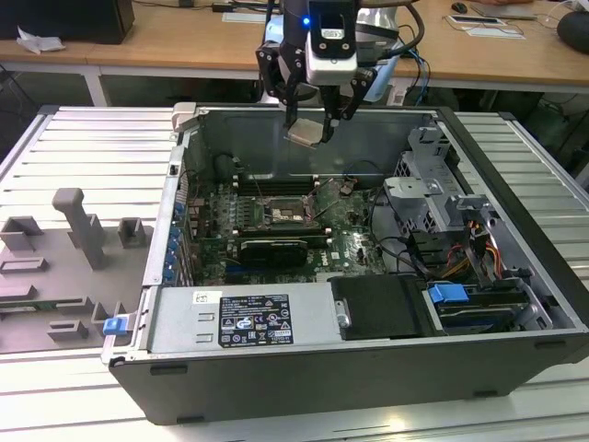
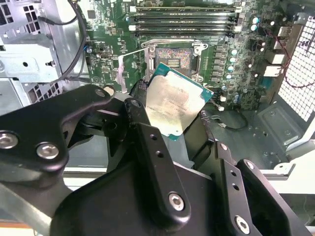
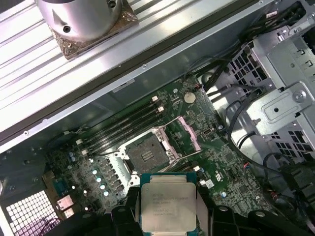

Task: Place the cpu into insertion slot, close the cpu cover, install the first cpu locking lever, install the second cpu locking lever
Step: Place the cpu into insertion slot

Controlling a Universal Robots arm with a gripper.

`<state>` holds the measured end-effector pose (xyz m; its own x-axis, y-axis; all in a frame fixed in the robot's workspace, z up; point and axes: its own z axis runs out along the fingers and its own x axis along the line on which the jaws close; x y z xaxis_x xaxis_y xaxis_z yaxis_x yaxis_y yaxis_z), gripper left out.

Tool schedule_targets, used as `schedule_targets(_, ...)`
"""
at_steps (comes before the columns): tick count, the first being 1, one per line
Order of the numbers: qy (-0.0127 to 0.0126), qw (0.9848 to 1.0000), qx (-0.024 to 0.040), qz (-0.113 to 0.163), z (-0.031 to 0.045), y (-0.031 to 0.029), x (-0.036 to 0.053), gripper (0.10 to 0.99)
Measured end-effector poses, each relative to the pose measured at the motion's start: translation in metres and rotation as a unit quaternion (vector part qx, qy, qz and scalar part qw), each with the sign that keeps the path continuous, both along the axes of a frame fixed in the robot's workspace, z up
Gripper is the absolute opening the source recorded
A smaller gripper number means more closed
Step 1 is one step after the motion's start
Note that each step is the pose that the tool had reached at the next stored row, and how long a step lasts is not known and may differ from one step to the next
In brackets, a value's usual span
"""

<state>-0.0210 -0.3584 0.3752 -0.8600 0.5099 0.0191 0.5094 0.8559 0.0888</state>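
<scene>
While the gripper (image 1: 307,127) hangs above the open computer case (image 1: 276,387) in the exterior view, its fingers are closed part-way onto the cpu (image 1: 305,134), pinching the chip by two opposite edges so that it sits tilted between them. In the second wrist view the cpu (image 2: 173,105) shows its silver-grey top and green rim, held clear of the board. Well below the gripper lies the insertion slot (image 3: 146,156), a dark open socket framed in silvery metal on the green motherboard (image 3: 216,162). Its cpu cover (image 3: 189,132) stands raised at one side of the slot, off the socket opening. Beyond the slot from the gripper run the long memory slots (image 2: 182,22), and off to the gripper's side, toward the exterior view's right, sits the metal drive cage (image 1: 433,198)
</scene>
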Motion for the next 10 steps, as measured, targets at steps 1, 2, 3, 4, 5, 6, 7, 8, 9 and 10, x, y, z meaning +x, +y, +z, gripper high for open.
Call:
schedule_targets(1,0.0000,1.0000,0.0000,-0.003,0.0000,0.0000,0.0000,0.541)
schedule_targets(2,0.0000,1.0000,0.0000,-0.005,0.0000,0.0000,0.0000,0.541)
schedule_targets(3,0.0000,0.9999,0.0000,-0.011,-0.0001,0.0000,0.0000,0.541)
schedule_targets(4,0.0000,0.9999,0.0000,-0.014,-0.0001,0.0000,0.0000,0.541)
schedule_targets(5,0.0000,0.9999,0.0000,-0.017,-0.0001,0.0000,0.0000,0.541)
schedule_targets(6,0.0000,0.9998,0.0000,-0.021,-0.0001,0.0000,0.0000,0.541)
schedule_targets(7,0.0000,0.9997,0.0000,-0.024,-0.0001,0.0000,0.0000,0.541)
schedule_targets(8,0.0000,0.9996,0.0000,-0.027,-0.0001,0.0000,0.0000,0.541)
schedule_targets(9,0.0000,0.9996,0.0000,-0.029,-0.0002,0.0000,0.0000,0.541)
schedule_targets(10,0.0000,0.9995,0.0000,-0.031,-0.0002,0.0000,0.0000,0.541)
